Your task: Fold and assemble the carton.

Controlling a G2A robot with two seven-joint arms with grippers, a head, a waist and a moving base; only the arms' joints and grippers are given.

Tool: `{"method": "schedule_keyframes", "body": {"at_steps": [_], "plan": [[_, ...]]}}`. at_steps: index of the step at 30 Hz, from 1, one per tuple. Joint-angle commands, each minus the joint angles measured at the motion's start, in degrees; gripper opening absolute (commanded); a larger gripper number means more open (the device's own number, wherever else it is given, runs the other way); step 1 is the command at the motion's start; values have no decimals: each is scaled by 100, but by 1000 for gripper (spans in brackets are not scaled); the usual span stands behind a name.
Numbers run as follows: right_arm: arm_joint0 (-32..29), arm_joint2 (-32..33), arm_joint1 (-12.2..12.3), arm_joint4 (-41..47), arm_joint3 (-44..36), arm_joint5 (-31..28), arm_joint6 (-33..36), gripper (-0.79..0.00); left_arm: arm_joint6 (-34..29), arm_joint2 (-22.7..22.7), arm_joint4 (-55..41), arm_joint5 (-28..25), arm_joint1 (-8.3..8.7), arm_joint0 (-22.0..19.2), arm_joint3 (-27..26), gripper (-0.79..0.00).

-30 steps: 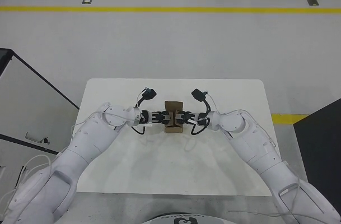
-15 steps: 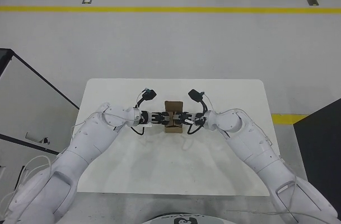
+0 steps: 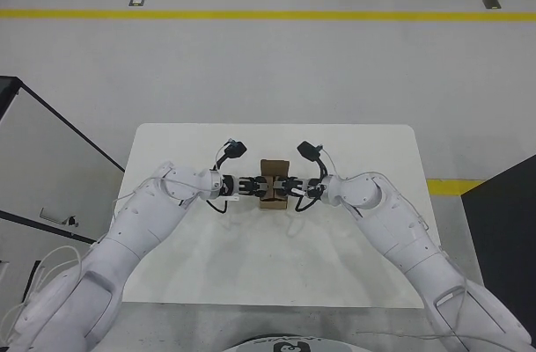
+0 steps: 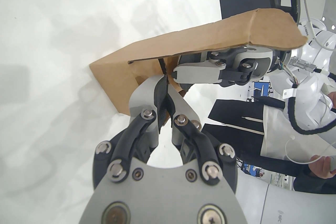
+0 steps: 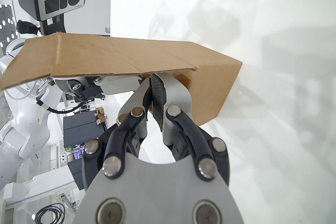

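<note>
A white table [image 3: 338,255] stands on a grey floor [image 3: 268,70]. The two arms reach over the table from the near side and meet in the middle. The left gripper [image 3: 263,185] comes in from the left and the right gripper [image 3: 282,186] from the right. They point at each other, tip to tip.

Between them sits a small brown box [image 3: 273,169]. It rests on the table, a little past the middle, toward the far edge.

In the left wrist view, the left gripper [image 4: 164,83] is squeezed tight on a thin edge of the box [image 4: 210,36]. The right gripper [image 4: 183,75] is just beside it, nearly touching. A long flap of the box reaches out over the right gripper.

In the right wrist view, the right gripper [image 5: 153,87] is also pinched tight on a thin piece of the box [image 5: 131,57]. A bit of brown card shows between its black pads [image 5: 157,93]. The left gripper [image 5: 115,87] sits close by, under the long flap.

Past the table, the floor runs to a yellow line [image 3: 268,14] far away. A dark panel [image 3: 3,97] stands off to the right.
</note>
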Motion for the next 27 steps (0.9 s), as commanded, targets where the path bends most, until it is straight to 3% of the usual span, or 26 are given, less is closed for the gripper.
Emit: {"method": "schedule_keyframes", "body": {"at_steps": [1,7,9,10,11,12,13,14,21,27], "plan": [[-39,47,11,41,-39,-82,0,-785,49,-33,6,-61,0,19,-28,-785],[-347,485,134,366,-312,-488,80,-785,62,-260,-114,-341,65,170,-192,-785],[-499,675,194,467,-456,-591,147,-594,-5,-371,-196,-410,106,254,-289,-785],[-574,779,226,513,-537,-623,188,-554,-43,-432,-258,-446,128,304,-364,-785],[-663,891,258,589,-630,-672,232,-431,-83,-501,-308,-508,153,353,-457,-785],[-760,1006,290,702,-719,-722,300,-268,-128,-570,-297,-580,184,396,-564,-785],[-857,1109,319,840,-810,-782,410,0,-162,-613,-251,-606,207,420,-643,-742],[-941,1203,347,971,-894,-873,554,0,-162,-613,-251,-606,207,420,-643,0],[-986,1264,368,993,-933,-906,612,0,-99,-621,-240,-598,207,447,-666,0],[-1159,1640,417,1743,-1084,-1094,609,0,-211,-827,-400,-922,300,795,-1034,0]]}}
